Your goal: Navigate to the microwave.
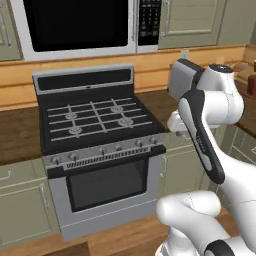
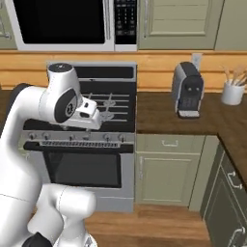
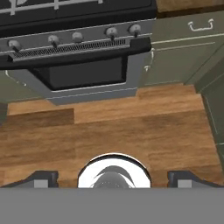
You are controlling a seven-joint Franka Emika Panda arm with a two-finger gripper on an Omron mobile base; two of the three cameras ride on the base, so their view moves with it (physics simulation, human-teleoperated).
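Left base view puts the microwave (image 1: 85, 25) at the top of the picture, mounted on the wall directly above the black gas range (image 1: 100, 145); its silver-white frame surrounds a large black glass door, and the narrow keypad strip sits at its right end. In the right base view the microwave (image 2: 72, 24) again hangs straight above the range (image 2: 82, 140), with pale green upper cabinets (image 2: 181, 24) just beside its keypad end.

The range has four burners under grey grates, a row of knobs along its front edge and a dark oven window below them. A wooden bench (image 2: 193, 116) runs off to the right of the range, over green lower cabinets (image 2: 169, 169). On that bench, well to the right of the range, stands a small silver-and-black coffee machine (image 2: 188, 91), and farther right a white cup holding wooden utensils (image 2: 233, 89). In the left base view the arm partly covers the coffee machine (image 1: 182, 80).

The arm is folded in front of the range, its hand hanging higher than the knobs. In the hand view the tool (image 3: 113, 180) looks down at the wooden floor (image 3: 131, 127) in front of the range, with the oven door (image 3: 83, 74) and knobs toward the top of that picture. Its two dark tips stand wide apart at the lower corners, spread with nothing between them.
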